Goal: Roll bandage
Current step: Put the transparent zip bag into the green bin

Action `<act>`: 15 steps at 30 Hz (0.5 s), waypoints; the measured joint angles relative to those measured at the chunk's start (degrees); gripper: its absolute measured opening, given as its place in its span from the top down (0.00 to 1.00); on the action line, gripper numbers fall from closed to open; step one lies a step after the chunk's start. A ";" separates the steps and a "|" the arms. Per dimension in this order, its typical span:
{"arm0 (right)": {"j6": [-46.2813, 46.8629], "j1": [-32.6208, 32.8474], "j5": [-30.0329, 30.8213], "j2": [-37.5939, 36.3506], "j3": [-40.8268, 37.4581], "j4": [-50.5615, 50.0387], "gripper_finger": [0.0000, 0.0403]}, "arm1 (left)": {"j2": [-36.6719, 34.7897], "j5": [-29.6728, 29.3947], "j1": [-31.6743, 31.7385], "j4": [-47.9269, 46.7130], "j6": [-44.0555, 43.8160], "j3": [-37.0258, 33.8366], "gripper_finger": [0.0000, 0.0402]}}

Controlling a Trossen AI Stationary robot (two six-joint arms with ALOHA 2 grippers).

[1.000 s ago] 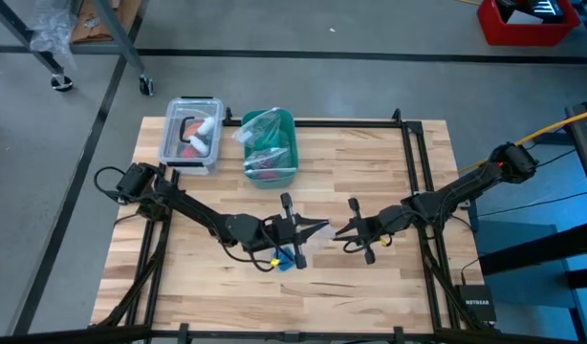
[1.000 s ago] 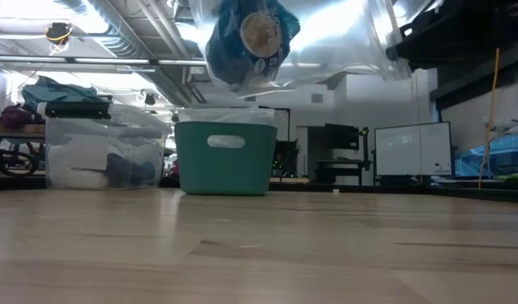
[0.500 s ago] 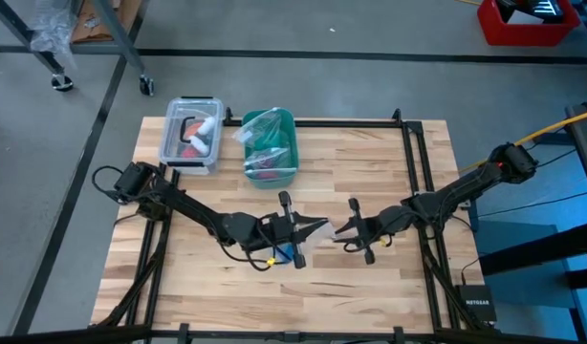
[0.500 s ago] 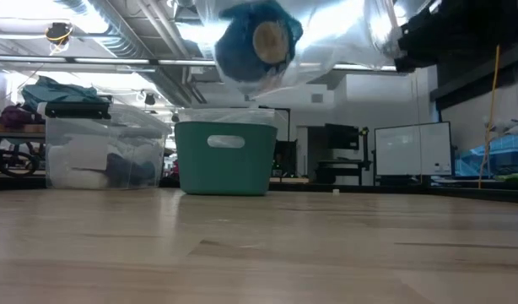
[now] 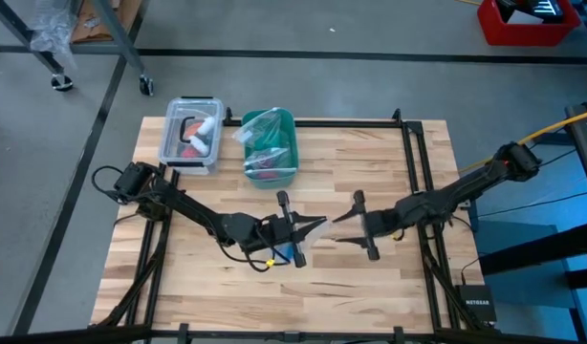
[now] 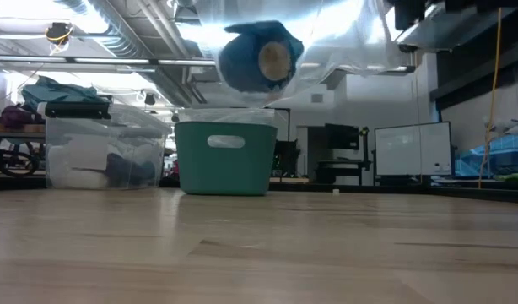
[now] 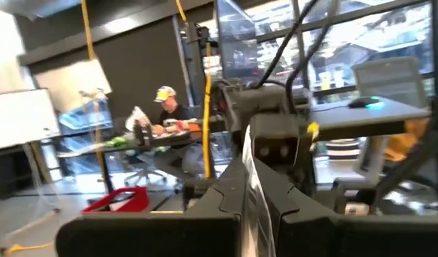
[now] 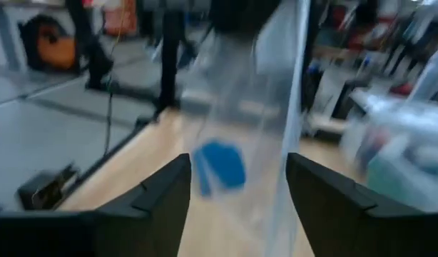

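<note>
Plastic film of a clear bag (image 6: 326,42) is seen stretched in the air above the middle of the wooden table (image 5: 370,162), between the two grippers. Inside the bag, the bandage (image 6: 257,57) is carried as a small blue roll, its pale core end turned toward the low camera; it hangs well clear of the tabletop. In the right wrist view the same blue roll (image 8: 220,165) is seen through the film, with the table beneath it.

One edge of the bag is pinched by the left gripper (image 5: 313,229), whose fingers (image 7: 226,200) are pressed together on the thin film in the left wrist view. The right gripper (image 5: 349,222) is held just beside the bag's other side; its two dark fingers (image 8: 162,193) are spread wide, with the film hanging between them, and no grip on it can be made out.

At the far side of the table, a teal bin (image 5: 271,148) stuffed with plastic bags is set next to a clear lidded box (image 5: 190,134).

A seated person (image 7: 169,111) is visible in the room beyond.
</note>
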 joint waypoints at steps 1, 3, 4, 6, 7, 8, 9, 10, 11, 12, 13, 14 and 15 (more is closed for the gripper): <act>-0.93 0.00 0.83 -1.12 0.00 0.66 0.42 | 0.00 -0.43 0.01 0.72 0.87 -0.02 1.00; -2.30 0.00 2.54 -3.76 0.01 0.96 0.42 | 0.00 -0.94 0.36 2.57 3.18 -0.04 1.00; -2.91 0.00 3.82 -4.92 0.04 1.05 0.42 | 0.00 -1.33 0.52 4.08 4.29 -0.04 1.00; -4.29 0.00 6.14 -7.13 0.04 0.91 0.42 | 0.00 -2.72 0.97 8.07 8.27 -0.04 1.00; -4.86 0.00 6.86 -8.22 0.04 0.79 0.42 | 0.00 -3.35 1.22 10.11 11.06 0.07 1.00; -5.55 0.00 7.45 -9.13 0.06 0.83 0.42 | 0.00 -3.79 1.49 11.88 14.26 0.34 1.00; -5.97 0.00 7.96 -10.02 0.07 0.82 0.42 | 0.00 -4.12 1.78 13.88 17.48 0.61 1.00; -6.57 0.00 8.26 -10.86 0.07 0.69 0.42 | 0.00 -4.18 2.21 15.89 20.53 0.94 1.00; -7.10 0.00 8.54 -11.47 0.07 0.64 0.42 | 0.00 -4.20 2.71 17.98 23.42 1.22 1.00; -7.26 0.00 8.72 -11.95 0.07 0.64 0.42 | 0.00 -4.17 3.31 19.96 25.89 1.55 1.00; -7.27 0.00 8.97 -12.27 0.07 0.64 0.42 | 0.00 -4.17 4.01 22.00 28.07 1.84 1.00; -7.28 0.00 9.05 -12.49 0.07 0.63 0.42 | -0.01 -4.20 4.83 23.75 29.83 2.10 1.00; -7.28 0.00 9.05 -12.57 0.07 0.56 0.42 | -0.17 -4.20 5.82 25.07 31.02 2.31 1.00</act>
